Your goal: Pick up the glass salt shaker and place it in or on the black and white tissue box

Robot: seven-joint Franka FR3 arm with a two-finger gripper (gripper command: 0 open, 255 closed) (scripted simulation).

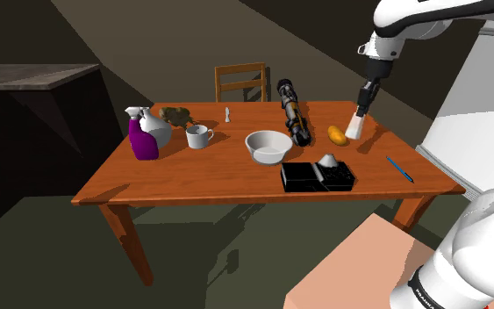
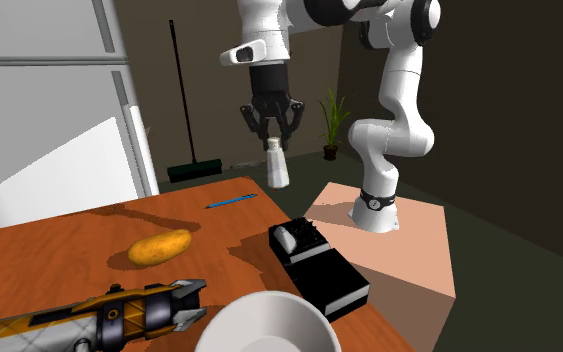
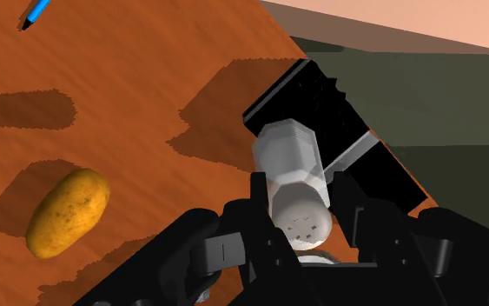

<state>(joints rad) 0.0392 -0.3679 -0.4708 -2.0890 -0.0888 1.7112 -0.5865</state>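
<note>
- Up above the wooden table [image 1: 192,176], the black gripper [image 2: 273,135] is clamped on the salt shaker [image 2: 277,165], both fingers pressing its top from either side.
- In the wrist view the gripper [image 3: 300,200] squeezes the shaker [image 3: 290,161] just under its holed cap, and the pale grey-white body points down and away from the hand.
- The shaker hangs upright and off the wood, touching nothing but the fingers.
- The black and white tissue box [image 1: 311,176] sits flat on the table with a white tuft at its top; in the shoulder view the shaker [image 1: 355,125] hangs beyond it, higher and toward that view's right.
- Along the gripper's line of sight, the tissue box [image 3: 320,91] lies right behind the shaker.
- A potato [image 1: 337,133] lies just past the tissue box, well off to one side of the shaker.
- A blue pen [image 1: 399,168] lies beside the tissue box toward the shoulder view's right, and a white bowl [image 1: 268,145] stands near its other side.
</note>
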